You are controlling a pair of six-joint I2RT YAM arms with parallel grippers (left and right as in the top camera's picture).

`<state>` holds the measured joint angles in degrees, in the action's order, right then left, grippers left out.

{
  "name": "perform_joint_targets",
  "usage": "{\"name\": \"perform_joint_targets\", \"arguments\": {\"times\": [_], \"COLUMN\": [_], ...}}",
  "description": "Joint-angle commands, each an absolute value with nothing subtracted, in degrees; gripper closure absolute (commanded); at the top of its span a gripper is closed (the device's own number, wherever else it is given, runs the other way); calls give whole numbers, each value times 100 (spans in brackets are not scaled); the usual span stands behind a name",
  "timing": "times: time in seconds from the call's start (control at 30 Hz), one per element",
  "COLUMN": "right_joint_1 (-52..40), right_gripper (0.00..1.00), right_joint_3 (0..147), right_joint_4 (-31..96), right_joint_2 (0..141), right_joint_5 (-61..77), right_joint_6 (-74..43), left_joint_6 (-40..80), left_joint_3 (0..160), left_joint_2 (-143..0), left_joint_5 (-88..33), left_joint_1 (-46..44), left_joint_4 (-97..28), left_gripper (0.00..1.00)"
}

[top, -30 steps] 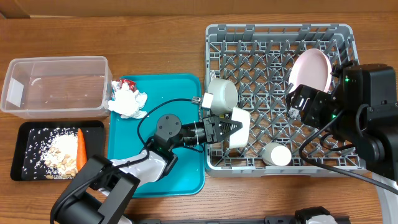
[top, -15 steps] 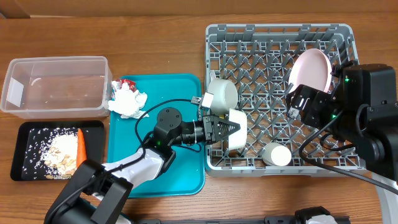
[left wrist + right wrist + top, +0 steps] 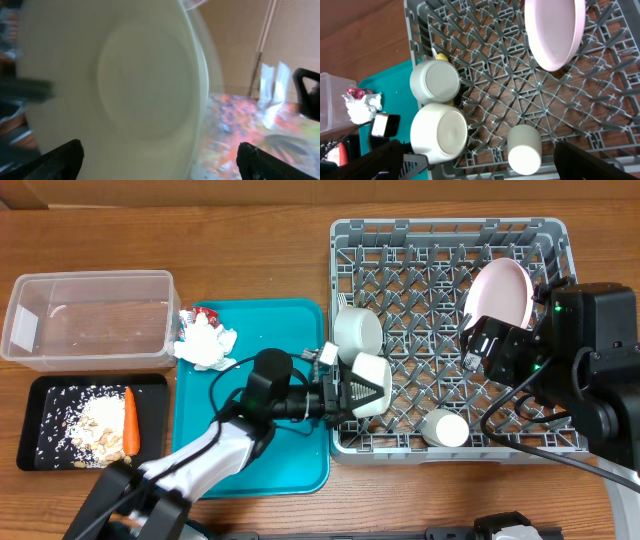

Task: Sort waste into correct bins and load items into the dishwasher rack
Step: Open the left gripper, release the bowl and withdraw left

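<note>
Bowl [image 3: 367, 384], smooth, round and pale, tipped at the left edge of the grey grid-floored dishwasher rack [image 3: 440, 240], left gripper [image 3: 345, 392] beside it with jaws spread wide, gripping nothing. Right gripper [image 3: 485, 348] over the rack's right side, wide apart and empty, near the pink plate [image 3: 498, 292].

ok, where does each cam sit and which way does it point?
Overhead: fixed above the table, looking straight down at dishwasher rack and teal tray; left arm, right arm show.
Left wrist: on the left arm, close up on a pale bowl; own fingertips at bottom corners.
Right wrist: above the rack, looking down into it; own fingertips at bottom corners.
Shared: all three see that bowl.
</note>
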<state>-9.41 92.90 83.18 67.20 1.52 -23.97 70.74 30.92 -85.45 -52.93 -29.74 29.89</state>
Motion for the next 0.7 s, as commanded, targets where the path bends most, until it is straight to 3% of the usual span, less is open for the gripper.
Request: {"name": "perform_joint_targets", "arguments": {"times": [0.0,0.43,0.67], "right_joint_1": [-926,-926,-926], "right_gripper": [0,0,0], "right_joint_3": [9349,9349,9351], "right_joint_4": [8305,8298,8272], "right_joint_2": [6700,6700,6687], "right_joint_5": [132,134,150], "right_joint_6": [-2386,-2386,-2388], "left_joint_6": [6289,5260,3645], "left_joint_3": [2917,2995,4652], "left_joint_2": [-8075,-6724,-6173], "left_joint_5": [-4884,-3769,-1997], "left_joint_1": [-2801,-2694,-2493], "left_joint_4": [2178,-303,-3430], "left_gripper": [0,0,0]}}
